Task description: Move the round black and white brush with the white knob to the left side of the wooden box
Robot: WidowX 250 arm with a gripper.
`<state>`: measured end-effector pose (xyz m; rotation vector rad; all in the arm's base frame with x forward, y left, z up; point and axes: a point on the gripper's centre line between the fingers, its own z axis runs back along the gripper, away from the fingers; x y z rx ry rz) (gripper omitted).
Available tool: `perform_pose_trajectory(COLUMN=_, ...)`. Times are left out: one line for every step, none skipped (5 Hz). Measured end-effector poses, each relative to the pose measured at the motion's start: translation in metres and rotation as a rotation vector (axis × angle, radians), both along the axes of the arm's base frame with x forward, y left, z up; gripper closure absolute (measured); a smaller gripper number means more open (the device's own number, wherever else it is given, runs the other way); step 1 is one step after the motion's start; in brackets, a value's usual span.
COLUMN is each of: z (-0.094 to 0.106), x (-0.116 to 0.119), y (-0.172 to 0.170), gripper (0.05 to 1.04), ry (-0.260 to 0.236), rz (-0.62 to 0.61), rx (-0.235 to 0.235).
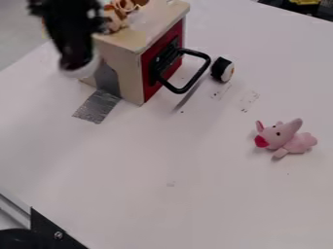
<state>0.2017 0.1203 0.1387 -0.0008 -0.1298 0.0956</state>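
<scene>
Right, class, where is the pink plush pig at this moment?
In the camera view, the pink plush pig lies at the right on the white table, below and to the right of the small black-and-white piece, its nearest neighbour.

White tabletop [130, 180], grey floor [18, 41] past its upper-left edge

Plush [297, 142] front-R of box [147, 65]

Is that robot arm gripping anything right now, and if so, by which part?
I can't tell. A pale, rounded shape shows at the black pincer's lower end, but whether it is held, and where, is unclear.
</scene>
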Motion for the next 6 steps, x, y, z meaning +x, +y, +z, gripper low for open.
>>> perform_pose_trajectory(z=-0.026, x=-0.018, y=0.014, gripper=0.872, ry=0.026, rz=0.009, rx=0.046)
perform_pose_trajectory(z=-0.064, x=-0.022, y=0.025, gripper=0.871, ry=0.078, rz=0.016, rx=0.054)
perform_pose_trajectory(z=-0.091, x=-0.021, y=0.033, gripper=0.871, ry=0.103, rz=0.023, rx=0.073)
perform_pose_trajectory(z=-0.113, x=-0.022, y=0.039, gripper=0.871, ry=0.135, rz=0.037, rx=0.069)
perform_pose_trajectory(z=-0.114, x=-0.025, y=0.04, gripper=0.822, ry=0.139, rz=0.06, rx=0.061)
perform_pose_trajectory(z=-0.092, x=-0.026, y=0.036, gripper=0.543, ry=0.111, rz=0.057, rx=0.017)
